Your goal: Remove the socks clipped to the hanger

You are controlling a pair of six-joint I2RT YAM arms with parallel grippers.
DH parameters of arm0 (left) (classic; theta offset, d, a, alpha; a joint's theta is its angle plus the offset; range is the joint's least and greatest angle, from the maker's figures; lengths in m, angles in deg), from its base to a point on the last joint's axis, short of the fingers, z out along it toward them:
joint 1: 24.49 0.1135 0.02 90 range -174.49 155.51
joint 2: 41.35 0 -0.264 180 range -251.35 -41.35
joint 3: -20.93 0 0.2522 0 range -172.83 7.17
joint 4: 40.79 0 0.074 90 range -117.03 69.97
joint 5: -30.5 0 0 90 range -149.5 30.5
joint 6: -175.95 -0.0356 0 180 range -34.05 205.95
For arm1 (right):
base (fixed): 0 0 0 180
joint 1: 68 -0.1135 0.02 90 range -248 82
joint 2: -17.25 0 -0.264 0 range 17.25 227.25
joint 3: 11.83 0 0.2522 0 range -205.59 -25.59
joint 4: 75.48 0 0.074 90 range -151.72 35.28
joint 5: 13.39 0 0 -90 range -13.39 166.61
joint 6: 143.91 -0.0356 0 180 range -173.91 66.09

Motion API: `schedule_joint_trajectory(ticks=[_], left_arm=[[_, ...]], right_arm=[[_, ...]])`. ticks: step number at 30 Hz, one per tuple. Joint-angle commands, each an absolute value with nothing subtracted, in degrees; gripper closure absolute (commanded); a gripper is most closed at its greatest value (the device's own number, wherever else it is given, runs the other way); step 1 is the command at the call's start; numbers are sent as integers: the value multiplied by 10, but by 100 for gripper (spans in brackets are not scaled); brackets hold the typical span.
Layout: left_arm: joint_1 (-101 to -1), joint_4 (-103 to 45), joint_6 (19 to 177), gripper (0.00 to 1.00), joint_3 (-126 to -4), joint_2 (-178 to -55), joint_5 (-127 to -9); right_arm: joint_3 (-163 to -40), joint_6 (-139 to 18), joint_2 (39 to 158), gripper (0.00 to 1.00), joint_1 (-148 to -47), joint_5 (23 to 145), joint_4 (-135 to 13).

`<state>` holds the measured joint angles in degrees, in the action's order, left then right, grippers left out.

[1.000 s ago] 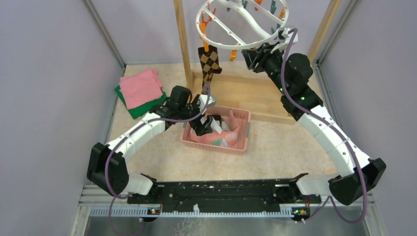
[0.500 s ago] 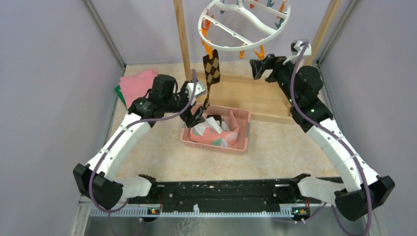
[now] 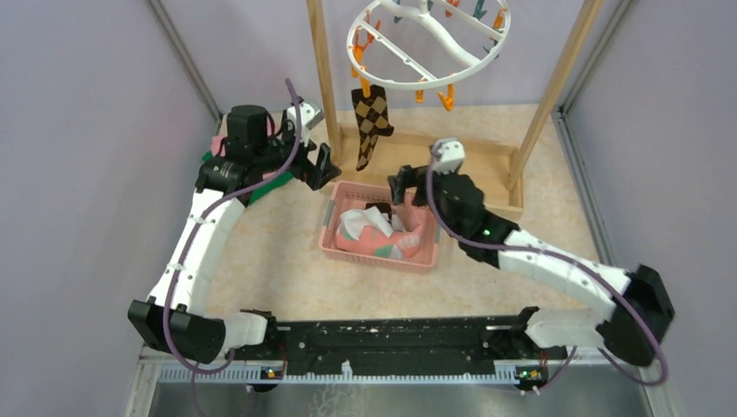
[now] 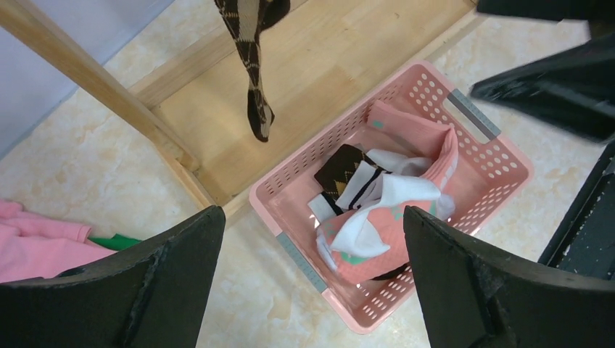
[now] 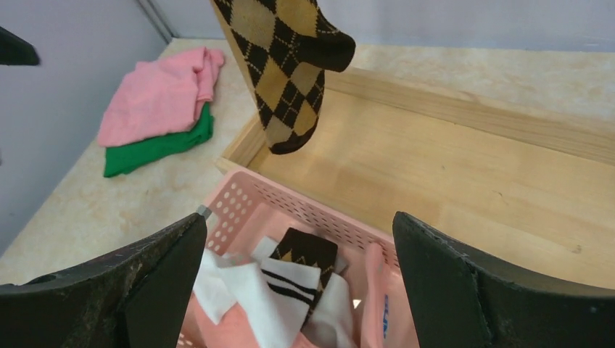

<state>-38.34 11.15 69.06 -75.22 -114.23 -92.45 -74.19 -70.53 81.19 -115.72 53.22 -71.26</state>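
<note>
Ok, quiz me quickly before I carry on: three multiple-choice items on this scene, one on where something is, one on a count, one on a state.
1. The clipped argyle sock hangs:
A inside a drawer; B over a sink; C over the wooden base.
2. Socks left on the hanger:
A none; B one; C three.
3. The grippers are:
A both open and empty; B left shut on a sock; C right shut on the hanger.

Answers:
1 C, its toe dangles above the plank.
2 B, only the argyle one hangs there.
3 A, the left gripper and the right gripper both show spread jaws with nothing between them.
</note>
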Motion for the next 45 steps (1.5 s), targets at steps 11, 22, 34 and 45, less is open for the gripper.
schedule_joint_trajectory(ticks=[11,22,34,45], left_arm=[[-350,95,725,1,-751,-1125,-942],[-311,121,725,1,-794,-1120,-967],[-309,92,729,1,-762,-1118,-1001],[-309,91,723,1,-763,-1119,-1017]], right_arm=[[-1053,-562,1203,1,-1212,442,-982],[-1193,-622,1299,18,-1157,433,-943],[-1030,-646,1138,100,-1142,490,-961],[-896,-748,932,100,-1086,586,-840]])
